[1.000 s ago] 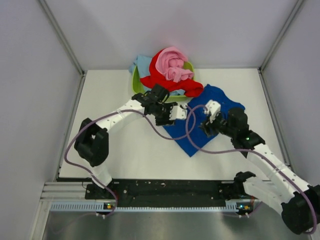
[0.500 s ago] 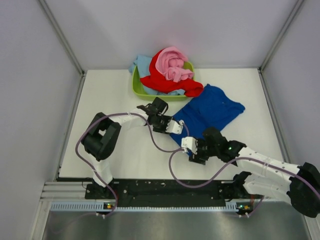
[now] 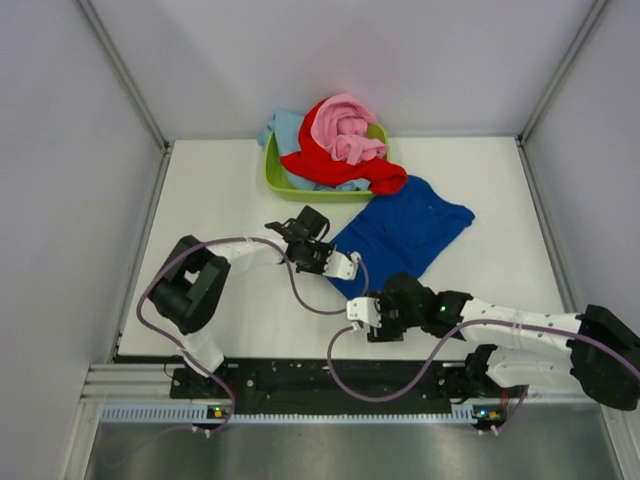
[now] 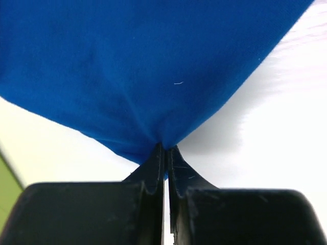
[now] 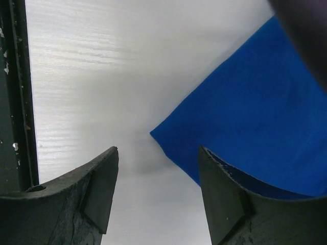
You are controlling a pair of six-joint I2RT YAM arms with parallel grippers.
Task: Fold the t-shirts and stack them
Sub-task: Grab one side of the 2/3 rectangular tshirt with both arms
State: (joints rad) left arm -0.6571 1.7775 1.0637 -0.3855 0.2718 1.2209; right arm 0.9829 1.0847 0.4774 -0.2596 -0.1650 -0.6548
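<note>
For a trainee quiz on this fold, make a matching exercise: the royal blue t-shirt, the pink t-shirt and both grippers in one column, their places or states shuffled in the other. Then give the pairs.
Column one
1. royal blue t-shirt
2. pink t-shirt
3. left gripper
4. right gripper

Column two
A. open, holding nothing, a blue corner showing between its fingers
B. on top of the heap in the green tub
C. shut on an edge of blue cloth
D. lying on the table

Pairs: 1-D, 2-B, 3-C, 4-A
</note>
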